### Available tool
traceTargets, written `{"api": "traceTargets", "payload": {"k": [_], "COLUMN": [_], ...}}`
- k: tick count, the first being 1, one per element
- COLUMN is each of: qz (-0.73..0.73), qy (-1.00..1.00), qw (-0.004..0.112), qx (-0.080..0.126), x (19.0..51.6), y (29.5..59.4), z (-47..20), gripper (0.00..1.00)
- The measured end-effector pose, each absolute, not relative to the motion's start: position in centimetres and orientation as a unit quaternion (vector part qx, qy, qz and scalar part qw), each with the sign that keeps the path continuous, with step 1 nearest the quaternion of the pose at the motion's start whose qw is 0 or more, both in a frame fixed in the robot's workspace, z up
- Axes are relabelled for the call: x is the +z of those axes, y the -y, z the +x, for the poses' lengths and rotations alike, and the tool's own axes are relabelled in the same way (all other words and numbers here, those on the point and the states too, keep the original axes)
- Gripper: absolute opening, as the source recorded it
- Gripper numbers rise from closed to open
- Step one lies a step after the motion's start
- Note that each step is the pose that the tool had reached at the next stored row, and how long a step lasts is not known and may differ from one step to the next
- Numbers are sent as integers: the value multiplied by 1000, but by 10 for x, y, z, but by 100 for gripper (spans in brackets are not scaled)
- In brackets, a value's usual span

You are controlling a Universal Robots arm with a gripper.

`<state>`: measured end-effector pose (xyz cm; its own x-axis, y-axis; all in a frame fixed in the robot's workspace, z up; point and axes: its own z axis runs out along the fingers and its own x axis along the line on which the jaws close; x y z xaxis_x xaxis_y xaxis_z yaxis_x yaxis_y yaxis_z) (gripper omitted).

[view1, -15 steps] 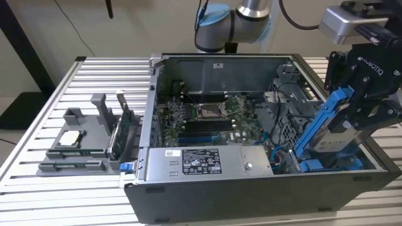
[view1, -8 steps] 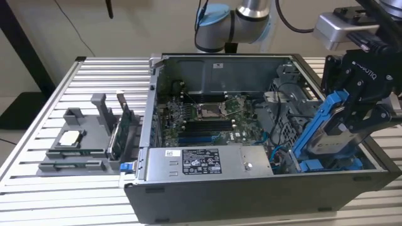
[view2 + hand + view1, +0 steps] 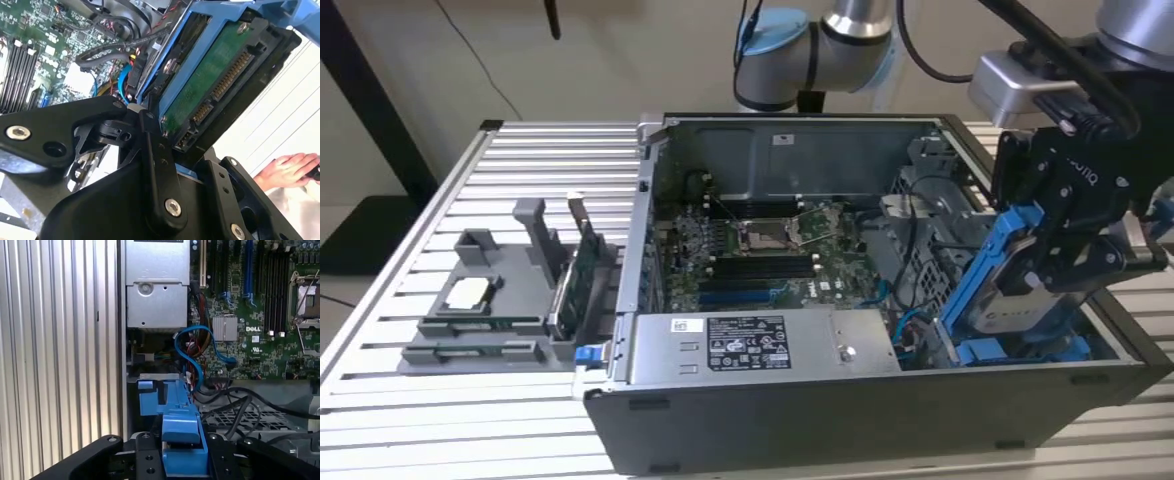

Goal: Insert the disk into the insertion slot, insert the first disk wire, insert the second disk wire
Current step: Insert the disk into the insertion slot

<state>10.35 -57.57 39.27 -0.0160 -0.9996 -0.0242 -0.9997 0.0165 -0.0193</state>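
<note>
Open PC case (image 3: 827, 425) on desk (image 3: 414, 420). Lower right of exterior view: disk (image 3: 1014, 298) tilted, just over insertion slot (image 3: 1021, 350). The gripper (image 3: 1062, 272) fingers (image 3: 1087, 255) clamp it. Judgement: square carrier to rails before pressing.

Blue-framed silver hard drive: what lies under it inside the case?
Under the silver-grey, blue-framed disk, held tilted by the black gripper, sit the bright blue rails of the dark metal insertion slot. Disk and gripper cover the slot's floor.

disk (image 3: 1014, 305): blue plastic frame | end effector (image 3: 182, 454): matt blk | table (image 3: 547, 160): ribbed metal
</note>
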Motion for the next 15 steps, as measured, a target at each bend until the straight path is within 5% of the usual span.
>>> {"api": "traceTargets", "payload": {"k": [15], "qz": [-701], "qy": [-713], "qw": [15], "qx": [2], "x": [367], "y": [576], "z": [104], "gripper": [34]}}
